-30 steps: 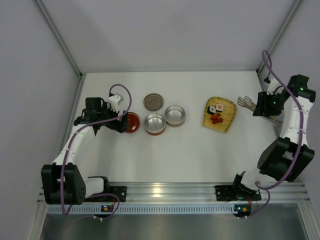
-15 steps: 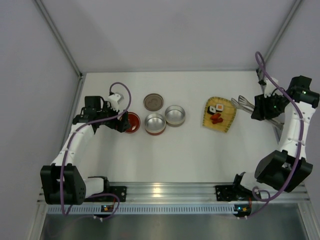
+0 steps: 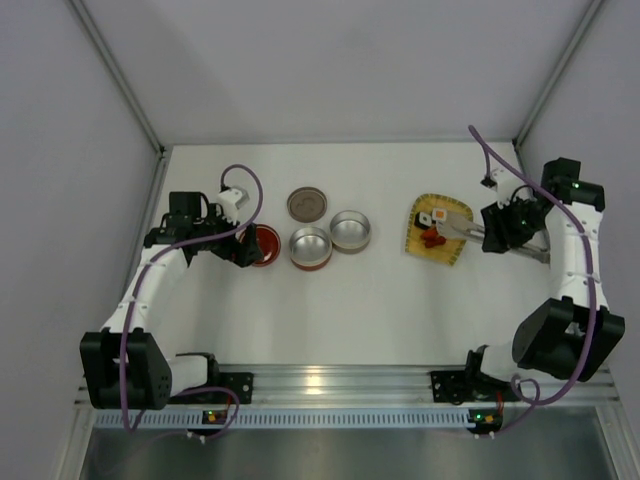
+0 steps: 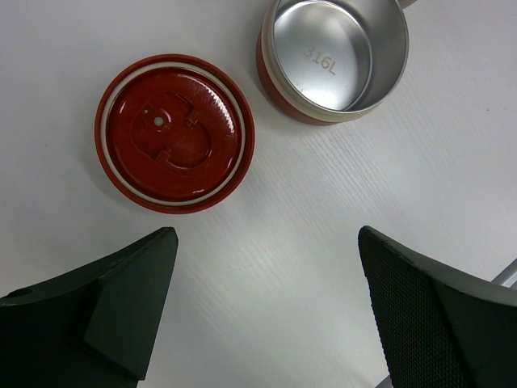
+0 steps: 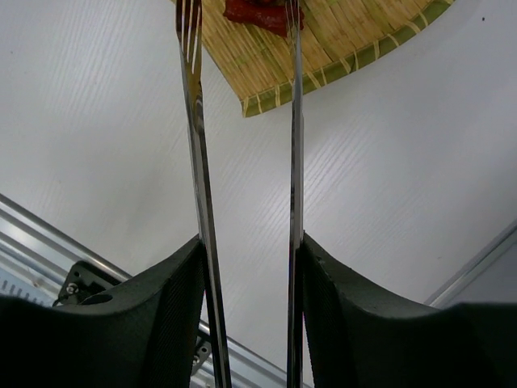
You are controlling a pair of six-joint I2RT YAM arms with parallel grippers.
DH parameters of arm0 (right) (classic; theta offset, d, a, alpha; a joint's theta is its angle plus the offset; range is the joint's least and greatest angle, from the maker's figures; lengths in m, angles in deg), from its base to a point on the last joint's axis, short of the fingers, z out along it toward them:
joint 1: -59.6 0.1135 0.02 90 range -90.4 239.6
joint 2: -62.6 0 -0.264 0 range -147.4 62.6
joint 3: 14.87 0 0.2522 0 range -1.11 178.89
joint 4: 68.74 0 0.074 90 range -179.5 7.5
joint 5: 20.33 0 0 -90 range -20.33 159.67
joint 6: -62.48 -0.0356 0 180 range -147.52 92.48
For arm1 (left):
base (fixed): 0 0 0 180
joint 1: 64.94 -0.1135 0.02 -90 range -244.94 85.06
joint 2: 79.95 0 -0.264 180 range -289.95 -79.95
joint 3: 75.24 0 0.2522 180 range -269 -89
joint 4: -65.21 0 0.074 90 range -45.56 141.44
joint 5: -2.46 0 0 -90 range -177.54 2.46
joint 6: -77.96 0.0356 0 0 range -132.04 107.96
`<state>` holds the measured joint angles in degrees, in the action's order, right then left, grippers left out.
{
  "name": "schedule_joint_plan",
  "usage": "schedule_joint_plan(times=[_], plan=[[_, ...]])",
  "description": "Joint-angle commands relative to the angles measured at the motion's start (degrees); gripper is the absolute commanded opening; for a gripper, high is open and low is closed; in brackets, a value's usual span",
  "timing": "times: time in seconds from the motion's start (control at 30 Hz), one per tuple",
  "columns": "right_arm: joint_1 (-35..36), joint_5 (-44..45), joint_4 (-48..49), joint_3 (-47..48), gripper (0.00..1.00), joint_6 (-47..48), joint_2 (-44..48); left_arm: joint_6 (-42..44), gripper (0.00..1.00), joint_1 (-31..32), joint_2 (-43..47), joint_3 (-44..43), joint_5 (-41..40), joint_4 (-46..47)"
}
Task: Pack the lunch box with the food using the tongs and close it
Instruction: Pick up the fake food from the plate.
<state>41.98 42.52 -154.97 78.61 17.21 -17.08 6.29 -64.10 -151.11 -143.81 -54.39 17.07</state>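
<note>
- Clamped on the tongs [image 3: 462, 231] with the right gripper [image 3: 490, 230], centre right of the top view; in the wrist view, one finger outside each metal arm, jaws part-closed.
- Tongs' arms apart, running up the wrist frame from the gripper [image 5: 250, 250] to the top edge; forked tip visible on the left arm [image 5: 198, 162].
- Tips over the yellow bamboo mat [image 3: 455, 210], right arm's end at a red bit [image 5: 254, 12]; cannot tell if touching, cut off by the frame edge.
- Food on the mat, right of centre in the top view: sushi roll [image 3: 438, 215] toward the upper side, red bits [image 3: 431, 238] just below it.
- Mat's green-edged corner [image 5: 339, 32] at the top of the right wrist view, flat on the white table [image 3: 400, 300].
- Left gripper [image 3: 235, 245] at centre left, jaws spread wide, holding nothing.
- Hovering above the red lid [image 4: 174, 133], which lies upside down on the table, upper left of the left wrist frame.
- Steel tin with red base [image 4: 335, 52] just right of that lid, upright, nothing inside.
- Second steel tin [image 3: 350, 231] beside the first, slightly higher in the frame.
- Brown-grey round lid [image 3: 307, 205] above the two tins, apart from both.
</note>
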Motion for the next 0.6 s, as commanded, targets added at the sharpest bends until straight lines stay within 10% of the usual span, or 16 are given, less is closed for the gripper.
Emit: schedule_joint_plan(times=[0.0, 0.57], plan=[[0.84, 0.70, 0.83, 0.17, 0.46, 5.28, 0.23, 1.71, 0.98, -0.31, -0.04, -2.15, 3.15, -0.96], [13.32, 9.40, 14.63, -0.45, 0.45, -9.40, -3.63, 0.66, 0.98, -0.31, -2.15, -2.85, 3.33, -0.61]])
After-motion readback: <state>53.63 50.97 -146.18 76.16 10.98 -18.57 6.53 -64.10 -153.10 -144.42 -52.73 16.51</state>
